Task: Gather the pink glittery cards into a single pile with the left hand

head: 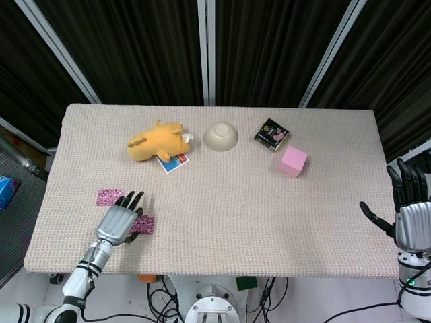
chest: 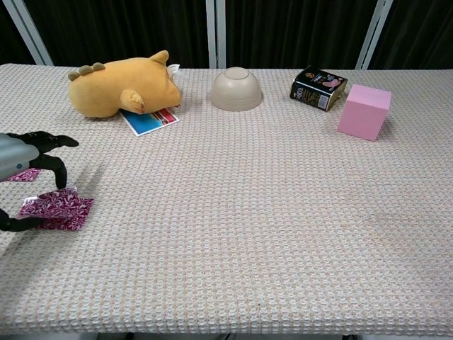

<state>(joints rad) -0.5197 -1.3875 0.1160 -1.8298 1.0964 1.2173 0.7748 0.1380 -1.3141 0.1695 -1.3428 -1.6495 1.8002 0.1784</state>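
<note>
Two pink glittery cards lie stacked near the table's front left, and the same pile shows in the head view, half covered by my left hand. My left hand arches over the pile, one fingertip on the top card's far edge and the thumb at its near left corner, so it still pinches that card. A third pink card lies apart, just behind the hand, and peeks out at the left edge as a sliver of card. My right hand hangs open beyond the table's right edge.
A yellow plush toy lies on a picture card at the back left. A beige upturned bowl, a black packet and a pink cube stand further right. The woven tablecloth covers the table.
</note>
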